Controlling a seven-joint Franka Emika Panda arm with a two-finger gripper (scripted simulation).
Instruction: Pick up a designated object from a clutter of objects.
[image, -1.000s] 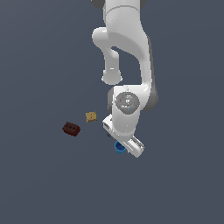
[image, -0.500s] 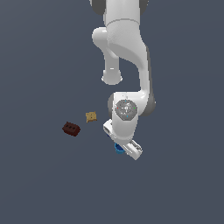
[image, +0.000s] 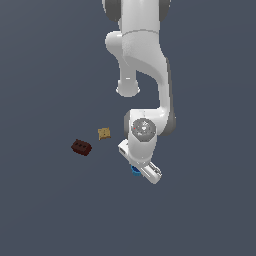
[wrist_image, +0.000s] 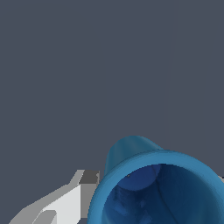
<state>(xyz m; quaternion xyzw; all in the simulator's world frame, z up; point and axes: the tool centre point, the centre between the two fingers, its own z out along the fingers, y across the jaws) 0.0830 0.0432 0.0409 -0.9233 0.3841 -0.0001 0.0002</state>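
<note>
Fingers (wrist_image: 61, 205) show only as one pale grey pad just beside the small bright blue ribbed cup (wrist_image: 157, 188); whether they have closed on it I cannot tell. Apparently the grasp step: confirm the grip, then lift straight off the dark grey worktop (image: 50, 210), well apart from the tan square block (image: 104, 133) and reddish-brown holed brick (image: 81, 147).

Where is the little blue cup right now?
The blue cup peeks out from under the robot's gripper, low in the middle of the exterior view. The tan block and the brown brick sit off to that view's left.
</note>
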